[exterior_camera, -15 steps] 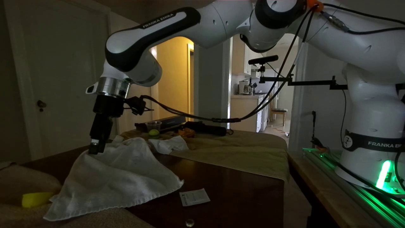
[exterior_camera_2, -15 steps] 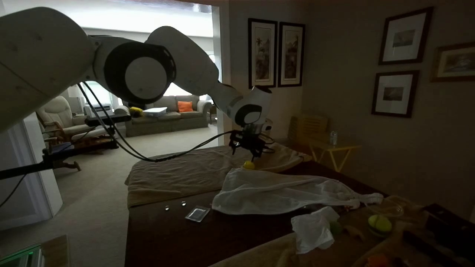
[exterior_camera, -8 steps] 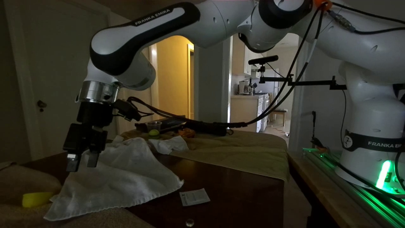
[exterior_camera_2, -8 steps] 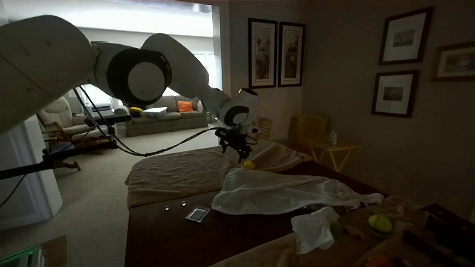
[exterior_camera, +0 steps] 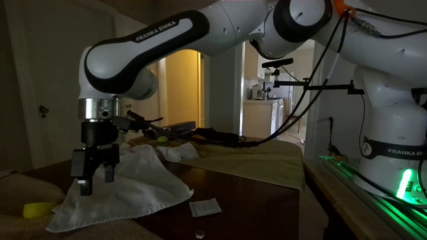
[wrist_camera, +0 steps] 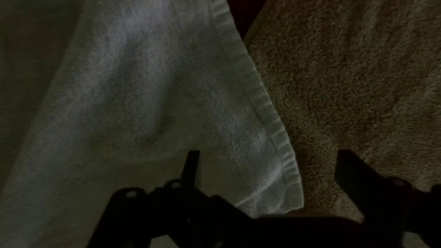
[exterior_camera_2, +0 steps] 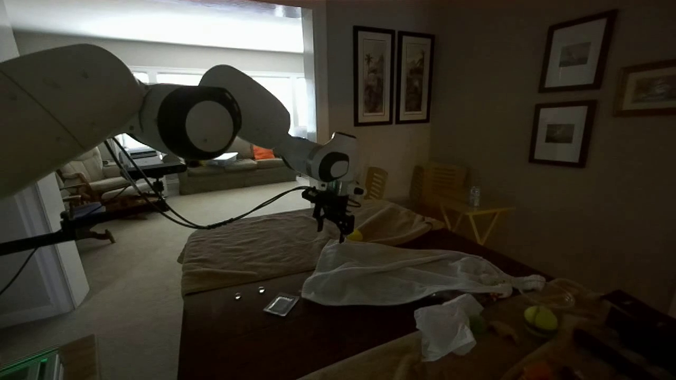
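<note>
- Leftmost in an exterior view, a tan towel (exterior_camera: 28,186) is spread over the dark table (exterior_camera: 253,203), and a small yellow object (exterior_camera: 39,210) sits on it, just beside the edge of the white cloth (exterior_camera: 133,196).
- Next comes the gripper (exterior_camera: 97,185), pointing straight down, its jaws spread wide apart and with hold of nothing.
- The white cloth lies loosely rumpled beneath the gripper: one corner runs out to the lower left, past the fingers, while the larger part spreads away to the right. The fingertips do not touch it.
- Across the wrist view, one finger (wrist_camera: 190,168) stands over the cloth at the left; the cloth's hemmed corner comes in between the fingertips; the other finger (wrist_camera: 358,182), at the right, is past the hem, over the tan towel.
- Right of the gripper, a crumpled white tissue (exterior_camera: 180,152) lies just beyond the cloth's far side.
- Farther right, well apart from the gripper, a clear bead (exterior_camera: 200,234) and a flat packet (exterior_camera: 205,207) rest on the dark table, the packet near the cloth's right-hand corner.
</note>
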You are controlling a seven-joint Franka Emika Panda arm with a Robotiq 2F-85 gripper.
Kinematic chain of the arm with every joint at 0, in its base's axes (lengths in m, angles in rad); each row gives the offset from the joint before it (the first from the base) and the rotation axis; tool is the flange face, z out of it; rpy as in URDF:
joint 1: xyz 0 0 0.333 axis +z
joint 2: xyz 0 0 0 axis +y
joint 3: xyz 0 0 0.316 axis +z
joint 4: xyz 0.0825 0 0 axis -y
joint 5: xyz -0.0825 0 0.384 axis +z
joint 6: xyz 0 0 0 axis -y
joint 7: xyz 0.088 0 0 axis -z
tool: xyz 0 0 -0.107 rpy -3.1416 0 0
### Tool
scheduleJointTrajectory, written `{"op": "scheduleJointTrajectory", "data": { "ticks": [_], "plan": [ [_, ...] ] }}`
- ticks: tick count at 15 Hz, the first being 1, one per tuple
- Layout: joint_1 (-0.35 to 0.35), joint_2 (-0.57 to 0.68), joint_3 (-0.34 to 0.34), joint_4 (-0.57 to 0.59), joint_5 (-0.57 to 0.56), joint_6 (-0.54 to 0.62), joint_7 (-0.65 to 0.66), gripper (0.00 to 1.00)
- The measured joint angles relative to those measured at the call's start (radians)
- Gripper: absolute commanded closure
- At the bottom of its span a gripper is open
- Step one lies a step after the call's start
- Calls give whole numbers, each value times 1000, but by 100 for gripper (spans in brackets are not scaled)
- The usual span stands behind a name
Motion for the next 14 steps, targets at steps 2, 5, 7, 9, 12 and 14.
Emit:
{"op": "scheduleJointTrajectory", "data": {
  "ticks": [2, 5, 7, 9, 12, 14],
  "plan": [
    [27, 16, -30, 59, -49, -69, 36, 0],
    [76, 58, -58, 166, -100, -157, 64, 0],
    [113, 97, -81, 240, -117, -200, 75, 0],
    [144, 140, -103, 303, -125, -230, 80, 0],
    [163, 197, -123, 370, -150, -241, 80, 0],
    [162, 230, -129, 405, -173, -241, 79, 0]
  ]
}}
